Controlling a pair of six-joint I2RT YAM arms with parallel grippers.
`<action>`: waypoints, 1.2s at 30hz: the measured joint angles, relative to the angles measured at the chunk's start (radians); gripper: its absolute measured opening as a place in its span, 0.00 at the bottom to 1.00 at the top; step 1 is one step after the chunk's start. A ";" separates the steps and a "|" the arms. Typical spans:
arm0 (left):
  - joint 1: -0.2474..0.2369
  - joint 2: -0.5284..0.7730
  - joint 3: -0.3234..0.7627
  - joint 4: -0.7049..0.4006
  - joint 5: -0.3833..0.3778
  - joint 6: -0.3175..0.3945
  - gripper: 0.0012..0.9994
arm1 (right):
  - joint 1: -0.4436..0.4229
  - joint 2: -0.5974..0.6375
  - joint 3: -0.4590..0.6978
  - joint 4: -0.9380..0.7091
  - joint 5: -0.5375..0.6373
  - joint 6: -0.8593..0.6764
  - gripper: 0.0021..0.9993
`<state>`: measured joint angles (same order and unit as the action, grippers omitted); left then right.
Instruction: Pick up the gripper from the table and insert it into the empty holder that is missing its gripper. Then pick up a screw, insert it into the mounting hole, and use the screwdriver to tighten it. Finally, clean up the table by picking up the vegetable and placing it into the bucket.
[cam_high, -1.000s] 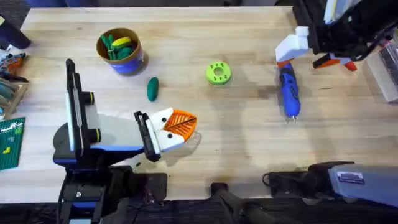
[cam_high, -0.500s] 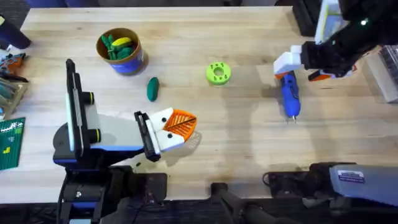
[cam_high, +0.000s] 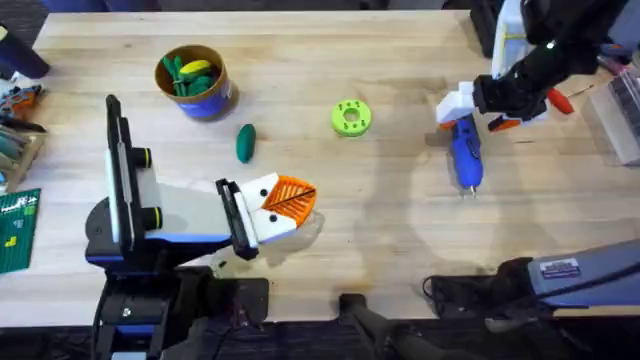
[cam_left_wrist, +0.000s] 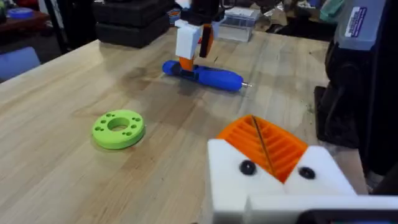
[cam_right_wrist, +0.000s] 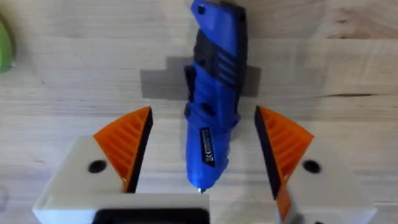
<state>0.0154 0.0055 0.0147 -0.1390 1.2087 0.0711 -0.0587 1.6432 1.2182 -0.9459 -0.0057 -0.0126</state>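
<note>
— The right arm's gripper (cam_right_wrist: 202, 155) is over the screwdriver (cam_high: 464, 150), isn't it?

— Yes, its two orange pads stand wide apart with the blue body lying between them, one pad on either side. Nothing is clamped yet, as far as I can judge.

— And the other arm?

— The left gripper (cam_high: 283, 205) rests well away from the driver, low over the table (cam_high: 400, 250). Its orange pads look pressed together with nothing in them, though from where I stand the seam between them is hard to read.

— How would that driver handle?

— Stiff and chunky, I'd say heavier than anything else on the table, with the weight in the fat handle. The smooth plastic could roll or slip. I'd take it across the thick middle, near the dark grip band, not by the thin metal tip pointing back toward the arm's base.

— What else is around it?

— The bucket (cam_high: 193, 82) sits far off to the driver's side, already holding some toys. The lime-green disc (cam_high: 350, 117) lies nearer, beside the handle end. The vegetable (cam_high: 245, 142), small and light, lies between disc and bucket, still on the wood.
</note>
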 joint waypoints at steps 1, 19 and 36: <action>0.000 0.000 0.000 0.000 0.000 0.000 0.02 | -0.002 0.007 0.000 0.002 0.005 -0.003 0.95; 0.000 0.000 0.000 0.000 0.000 0.000 0.02 | -0.012 0.159 -0.002 0.070 0.032 -0.017 0.95; 0.000 0.000 0.000 0.000 0.000 0.000 0.02 | -0.012 0.158 -0.025 0.129 0.070 0.051 0.95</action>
<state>0.0154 0.0055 0.0146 -0.1390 1.2087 0.0710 -0.0708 1.8012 1.1932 -0.8173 0.0642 0.0389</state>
